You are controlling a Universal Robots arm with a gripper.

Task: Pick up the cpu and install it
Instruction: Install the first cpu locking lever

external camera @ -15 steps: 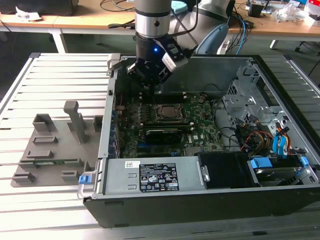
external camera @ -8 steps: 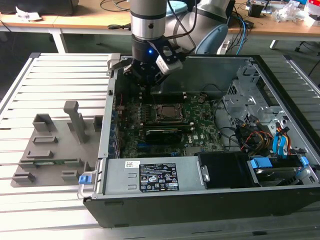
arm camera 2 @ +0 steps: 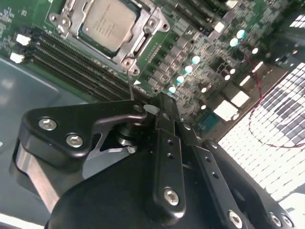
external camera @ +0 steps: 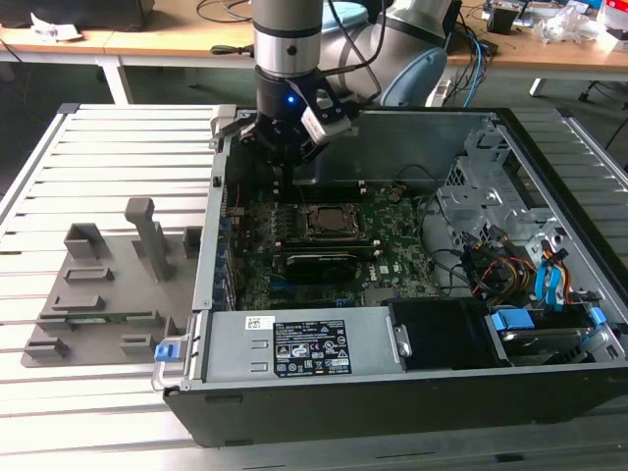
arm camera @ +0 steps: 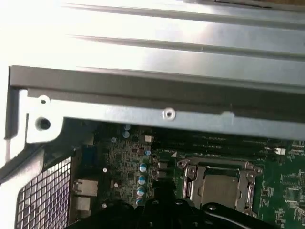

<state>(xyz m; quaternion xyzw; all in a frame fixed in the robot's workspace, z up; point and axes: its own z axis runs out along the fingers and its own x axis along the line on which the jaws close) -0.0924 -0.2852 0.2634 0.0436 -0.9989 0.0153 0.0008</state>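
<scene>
The cpu [external camera: 327,221] lies flat in the motherboard socket inside the open computer case [external camera: 294,343]. Its pale silver top [arm camera 2: 107,21] sits inside the metal socket frame [arm camera 2: 143,43] in the second wrist view. The first wrist view shows the cpu [arm camera: 220,187] in the same frame. My gripper [external camera: 285,180] hangs above the board, just toward the exterior view's left and back of the socket. Its black fingers [arm camera 2: 164,138] come together at the gripper [arm camera 2: 162,107] tip, shut on nothing. A thin wire lever [arm camera 2: 129,81] rises from the socket corner toward that tip.
A grey plastic fixture tray [external camera: 98,294] lies outside the case on the exterior view's left. A black expansion card [external camera: 329,260] crosses the board in front of the socket. Drive cage and cables [external camera: 510,255] fill the right. The case's metal wall [arm camera: 157,90] stands close behind the gripper.
</scene>
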